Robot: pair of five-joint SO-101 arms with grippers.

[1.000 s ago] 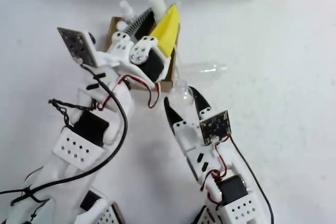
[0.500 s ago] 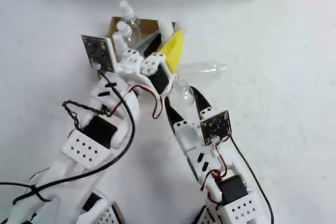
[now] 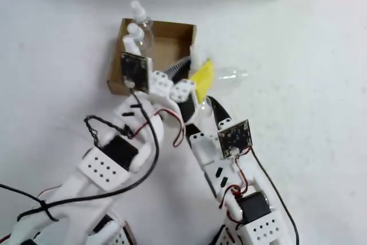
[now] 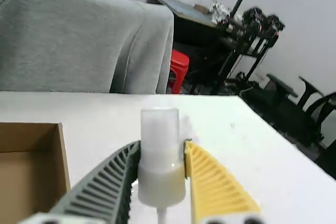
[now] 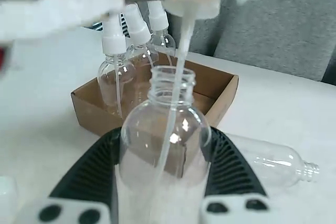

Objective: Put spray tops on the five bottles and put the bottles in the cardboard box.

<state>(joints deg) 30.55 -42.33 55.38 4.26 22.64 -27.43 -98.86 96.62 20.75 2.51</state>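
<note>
left gripper [image 4: 161, 153] clamps spray top [image 4: 160, 129]; right gripper [image 5: 164, 148] grips bottle [image 5: 142, 129]; tube [image 5: 182, 45] seemingly inside

a plain white table [image 3: 309, 55] carries an open brown cardboard box [image 3: 166, 25] toward its far side; a clear open-necked plastic bottle [image 3: 226, 75] lies on its side just beside the box.

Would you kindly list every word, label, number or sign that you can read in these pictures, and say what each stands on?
No text can be read.
The cardboard box, the clear bottle in the right gripper and the spray top in the left gripper are plain.
The circuit boards on the arms carry marks too small to read.
</note>
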